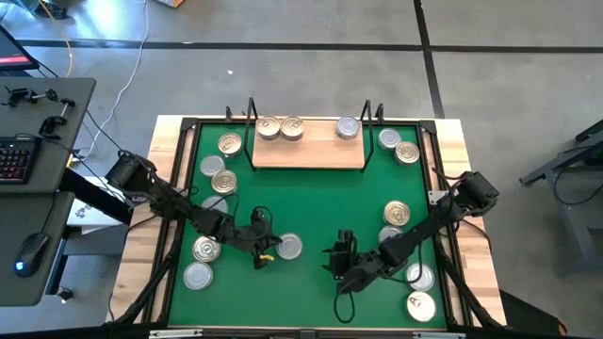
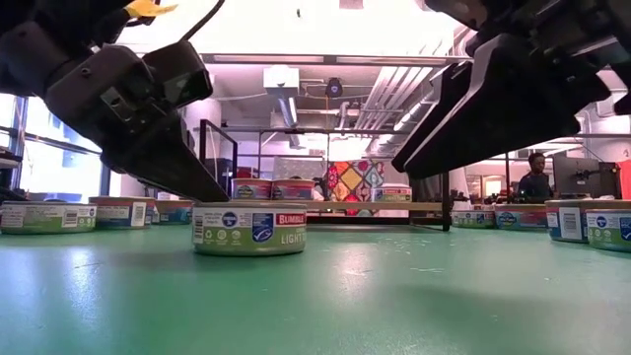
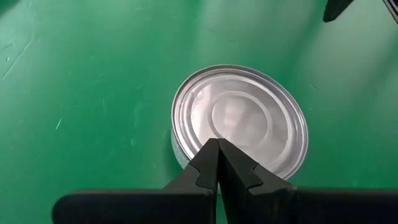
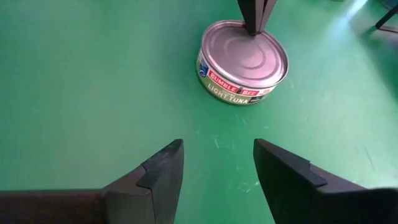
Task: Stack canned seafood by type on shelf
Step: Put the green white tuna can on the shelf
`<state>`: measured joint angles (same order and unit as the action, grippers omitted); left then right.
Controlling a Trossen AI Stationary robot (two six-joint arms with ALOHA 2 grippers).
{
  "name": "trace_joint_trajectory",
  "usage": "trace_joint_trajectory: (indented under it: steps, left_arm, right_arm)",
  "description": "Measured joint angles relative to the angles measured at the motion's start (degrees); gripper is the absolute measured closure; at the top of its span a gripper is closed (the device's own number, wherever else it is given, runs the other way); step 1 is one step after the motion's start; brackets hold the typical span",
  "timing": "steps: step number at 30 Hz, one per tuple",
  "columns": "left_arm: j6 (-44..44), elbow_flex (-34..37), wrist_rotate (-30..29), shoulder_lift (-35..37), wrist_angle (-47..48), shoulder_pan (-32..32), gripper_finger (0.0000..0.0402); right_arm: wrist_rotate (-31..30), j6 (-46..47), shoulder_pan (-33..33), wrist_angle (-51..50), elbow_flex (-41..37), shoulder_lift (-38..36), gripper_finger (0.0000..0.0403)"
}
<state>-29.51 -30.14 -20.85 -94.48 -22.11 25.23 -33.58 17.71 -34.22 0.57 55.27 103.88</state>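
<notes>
Your left gripper [image 1: 267, 247] has its fingers pressed fully together, holding nothing, tips poised at the left edge of a silver-lidded Bumble Bee light tuna tin [image 1: 289, 247] that sits flat on the green mat [image 1: 311, 207] near the front centre of the table. Your right gripper [image 1: 336, 259] hovers just to the right of that same tin with its fingers parted to a medium gap and empty, pointing toward it across bare mat. So the tin lies between your two grippers: the left is the closer one but is shut, while the right stands a little off, already spread and facing it. Being round, the tin has no long axis to line up with. Judging from this, the right gripper looks better set to take it, provided its gap clears the tin's width. The shelf [image 1: 306, 153] lies at the far side, already carrying two gold-lidded tins [image 1: 280, 127] on its left and one silver-lidded tin [image 1: 348, 127] toward its right; more tins are scattered along both sides of the mat.
</notes>
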Motion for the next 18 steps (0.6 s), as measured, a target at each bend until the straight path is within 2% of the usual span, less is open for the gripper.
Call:
trace_joint_trajectory:
  steps: [7, 11, 18]
  left_arm:
    - [3.6, 0.1, 0.8, 7.6, 3.1, 0.1, 0.0401]
    - [3.5, 0.9, 0.3, 8.9, 4.9, 0.8, 0.0401]
    - [-0.2, 6.7, -0.3, 7.8, -6.5, 2.2, 0.0401]
  right_arm:
    - [0.5, -0.2, 1.2, 0.1, 0.0, 0.0, 0.0215]
    - [1.7, -0.2, 1.3, 0.2, 0.0, 0.0, 0.0215]
    - [1.9, -0.2, 1.3, 0.5, 0.0, 0.0, 0.0215]
